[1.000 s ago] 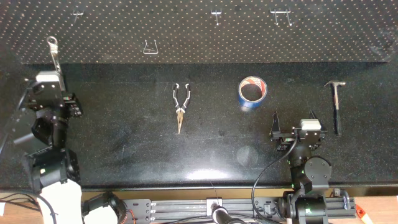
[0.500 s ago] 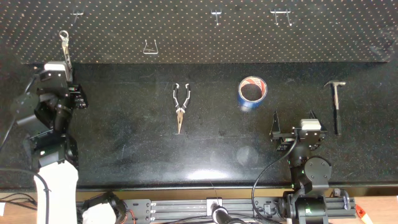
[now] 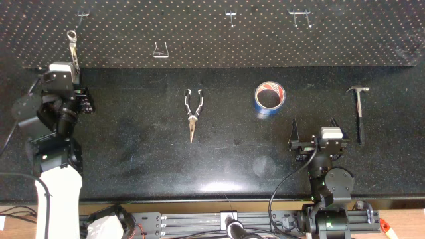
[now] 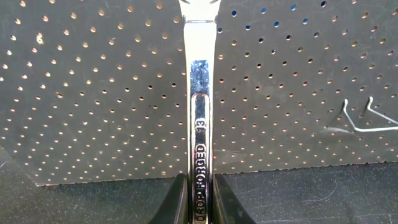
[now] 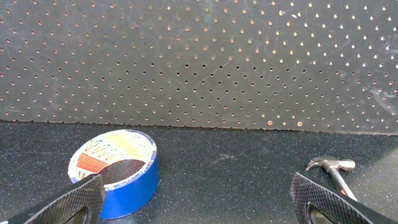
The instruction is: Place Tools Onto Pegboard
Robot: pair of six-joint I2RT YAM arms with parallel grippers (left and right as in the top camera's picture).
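My left gripper [image 3: 73, 66] is shut on a chrome wrench [image 3: 72, 46], held upright against the pegboard [image 3: 212, 33] at its left end. In the left wrist view the wrench [image 4: 199, 118] stands between the two fingers, its upper end cut off by the frame edge. A wire hook [image 3: 82, 14] sits on the board above the wrench. Pliers [image 3: 193, 113], a blue tape roll [image 3: 269, 97] and a small hammer [image 3: 358, 109] lie on the black table. My right gripper [image 3: 312, 135] rests open near the front right, facing the tape roll [image 5: 115, 165] and hammer [image 5: 333, 171].
More wire hooks hang on the pegboard: a triangular one [image 3: 160, 50] left of centre, one [image 3: 230, 16] at top middle and a double one [image 3: 300, 17] at top right. The triangular hook [image 4: 368, 118] also appears beside the wrench.
The left arm has carried the wrench slightly right and a little closer to the pegboard. The right arm has stayed still.
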